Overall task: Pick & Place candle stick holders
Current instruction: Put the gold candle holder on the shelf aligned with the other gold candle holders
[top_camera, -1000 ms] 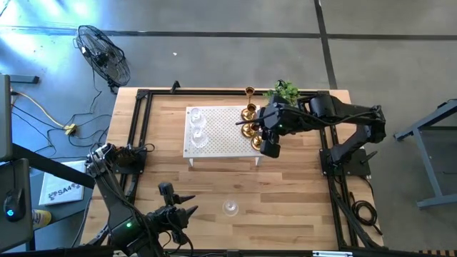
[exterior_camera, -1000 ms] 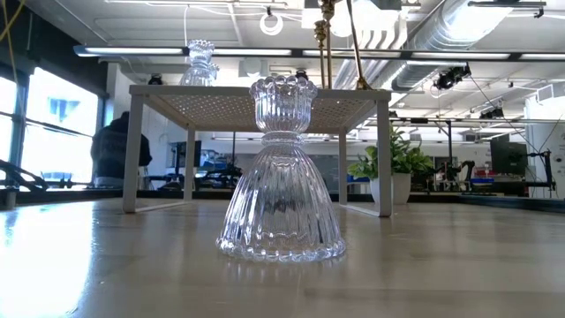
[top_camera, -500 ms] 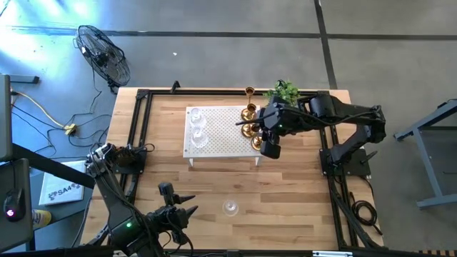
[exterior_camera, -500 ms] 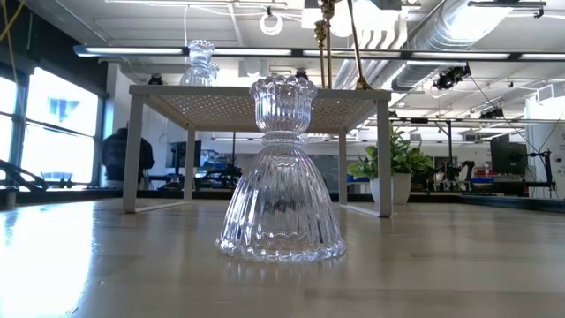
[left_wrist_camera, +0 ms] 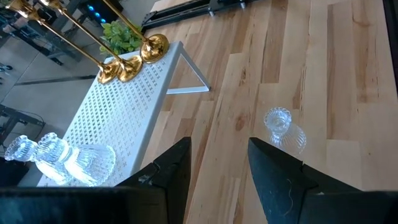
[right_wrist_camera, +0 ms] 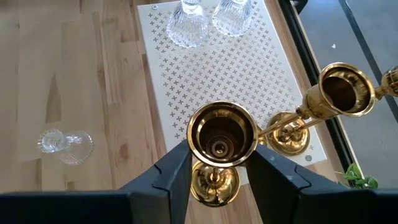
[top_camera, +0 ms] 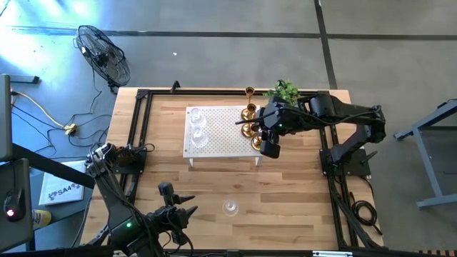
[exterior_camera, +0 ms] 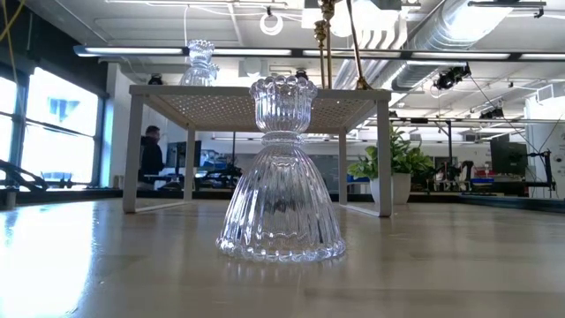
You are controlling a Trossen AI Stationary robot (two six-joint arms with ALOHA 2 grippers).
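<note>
Five holders (top_camera: 249, 129) on perforated platform (top_camera: 221, 139)

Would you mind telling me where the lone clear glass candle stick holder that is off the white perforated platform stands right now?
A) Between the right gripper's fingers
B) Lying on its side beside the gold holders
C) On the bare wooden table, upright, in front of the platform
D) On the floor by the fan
C: the glass candle stick holder stands upright on the wooden table, apart from the white perforated platform and from both grippers.
</note>
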